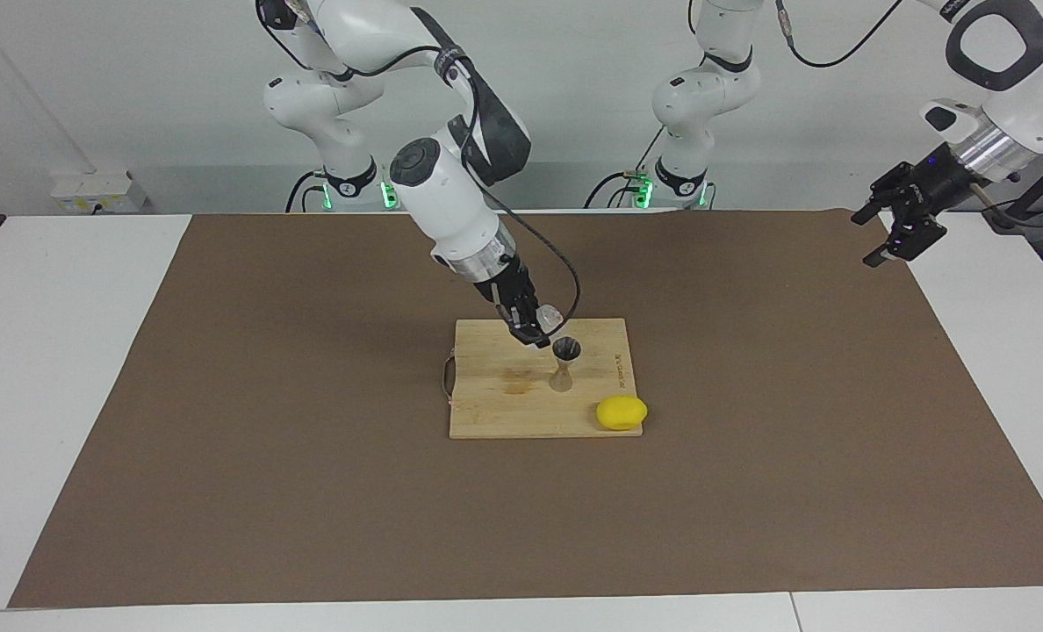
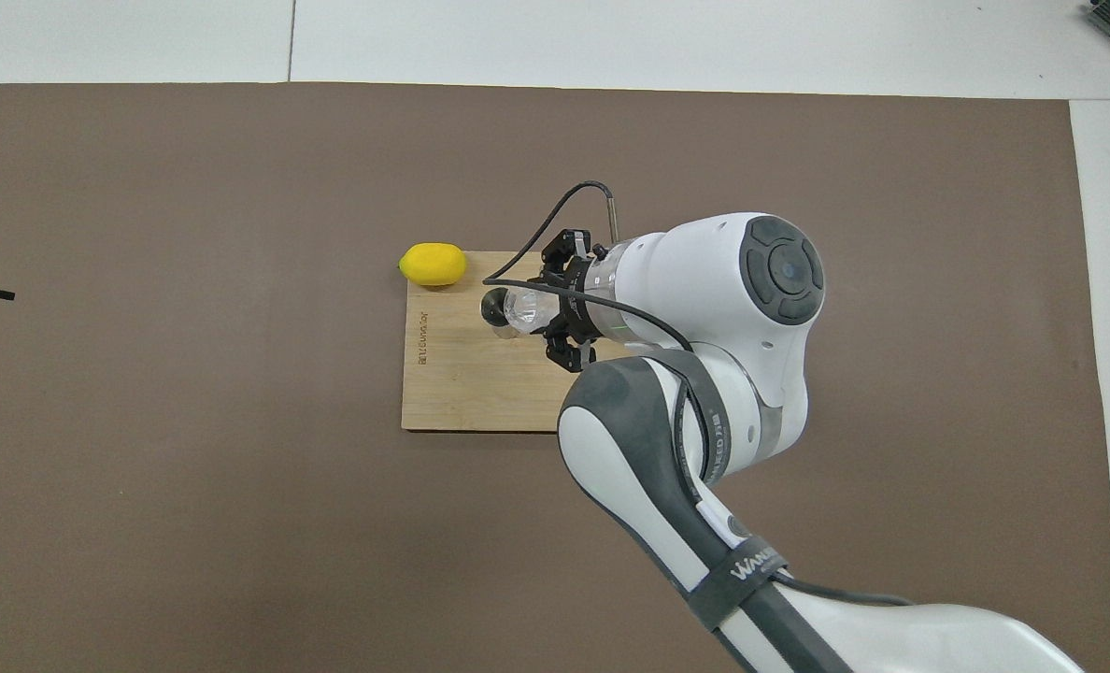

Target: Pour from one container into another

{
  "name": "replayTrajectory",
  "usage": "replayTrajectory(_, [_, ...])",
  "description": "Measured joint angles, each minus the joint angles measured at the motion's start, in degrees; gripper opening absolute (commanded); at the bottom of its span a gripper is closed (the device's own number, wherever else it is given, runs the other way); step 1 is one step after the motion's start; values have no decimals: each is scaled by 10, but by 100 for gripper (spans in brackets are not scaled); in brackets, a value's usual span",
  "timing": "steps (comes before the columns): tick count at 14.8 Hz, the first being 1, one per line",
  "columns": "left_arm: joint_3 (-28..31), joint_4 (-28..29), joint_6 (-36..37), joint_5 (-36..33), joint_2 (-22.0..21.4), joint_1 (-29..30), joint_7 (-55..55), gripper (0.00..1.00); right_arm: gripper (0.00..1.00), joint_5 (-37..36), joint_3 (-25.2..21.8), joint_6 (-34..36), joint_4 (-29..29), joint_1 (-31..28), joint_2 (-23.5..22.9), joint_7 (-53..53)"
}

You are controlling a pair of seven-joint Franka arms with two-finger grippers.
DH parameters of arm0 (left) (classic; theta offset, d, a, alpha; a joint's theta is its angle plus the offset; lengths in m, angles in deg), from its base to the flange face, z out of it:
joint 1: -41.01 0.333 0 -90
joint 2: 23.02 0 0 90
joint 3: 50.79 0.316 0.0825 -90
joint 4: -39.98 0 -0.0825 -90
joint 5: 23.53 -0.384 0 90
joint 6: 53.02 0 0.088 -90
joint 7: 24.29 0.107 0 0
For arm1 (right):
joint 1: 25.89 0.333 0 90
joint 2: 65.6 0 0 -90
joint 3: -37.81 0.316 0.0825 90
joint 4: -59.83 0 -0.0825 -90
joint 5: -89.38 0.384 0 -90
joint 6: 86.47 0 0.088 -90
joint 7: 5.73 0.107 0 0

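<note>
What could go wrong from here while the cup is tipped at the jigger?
1. The jigger has a small mouth and a narrow waist; a nudge from the tilted cup in the right end effector might topple it.
2. Any liquid missing that mouth would land on the cutting board.
3. The lemon sits at the board's corner and could roll if the board shifts.
</note>
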Motion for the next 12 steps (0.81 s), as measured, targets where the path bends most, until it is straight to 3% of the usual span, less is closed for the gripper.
replayTrajectory(6, [-2,1,3,-60,-32,-62,-171,100,0,-55,1,12,14,3,-3,48])
replayTrajectory(12, [-2,14,14,-96,-72,-76,-444,100,0,-66,1,30,47,3,-22,67])
